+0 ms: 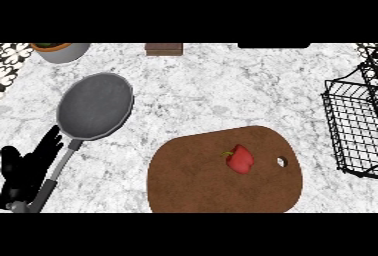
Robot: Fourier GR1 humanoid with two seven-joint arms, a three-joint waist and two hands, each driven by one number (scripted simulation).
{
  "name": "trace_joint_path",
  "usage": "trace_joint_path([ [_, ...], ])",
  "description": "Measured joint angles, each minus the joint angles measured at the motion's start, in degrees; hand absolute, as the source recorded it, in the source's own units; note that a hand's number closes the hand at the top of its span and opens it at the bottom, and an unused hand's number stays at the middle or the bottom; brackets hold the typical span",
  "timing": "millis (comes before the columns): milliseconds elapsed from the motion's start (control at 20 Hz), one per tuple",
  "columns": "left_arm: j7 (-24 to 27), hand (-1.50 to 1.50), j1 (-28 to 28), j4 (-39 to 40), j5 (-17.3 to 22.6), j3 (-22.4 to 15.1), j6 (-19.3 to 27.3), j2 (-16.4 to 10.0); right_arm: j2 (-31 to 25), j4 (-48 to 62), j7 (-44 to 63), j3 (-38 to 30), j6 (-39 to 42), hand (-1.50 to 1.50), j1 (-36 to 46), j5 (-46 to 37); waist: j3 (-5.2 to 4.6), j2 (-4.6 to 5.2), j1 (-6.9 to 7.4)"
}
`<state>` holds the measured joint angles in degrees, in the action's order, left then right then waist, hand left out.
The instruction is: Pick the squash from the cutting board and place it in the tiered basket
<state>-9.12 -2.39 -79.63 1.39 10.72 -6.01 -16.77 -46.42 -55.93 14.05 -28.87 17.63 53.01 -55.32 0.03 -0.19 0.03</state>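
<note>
Cutting board, brown, sits at lower centre of the frame on the marble counter, with a red vegetable with green stem lying on its upper middle, well apart from the black wire tiered basket at the right edge. Left robot hand rests at lower left, fingers straight and pointing up, holding nothing, right by the handle of a grey pan.

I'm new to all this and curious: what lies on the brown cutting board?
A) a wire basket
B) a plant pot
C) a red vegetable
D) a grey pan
C: a red vegetable with a green stem lies on the cutting board; the pan lies off the board, to its left.
</note>
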Motion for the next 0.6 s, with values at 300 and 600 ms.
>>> trace_joint_path([
  [300, 0.17, 0.0, -0.92, -0.37, 0.17, 0.58, 0.2, 0.15, -5.51, 0.56, 4.69, -12.32, 5.56, -1.5, 0.23, 8.63, 0.03, -0.33, -1.18],
  [600, 0.78, 0.0, -2.31, -0.92, 0.18, 1.08, 0.61, 0.54, -9.14, 0.88, 3.27, -27.46, 10.8, -1.5, -4.53, 19.86, 0.11, -0.54, -2.24],
])
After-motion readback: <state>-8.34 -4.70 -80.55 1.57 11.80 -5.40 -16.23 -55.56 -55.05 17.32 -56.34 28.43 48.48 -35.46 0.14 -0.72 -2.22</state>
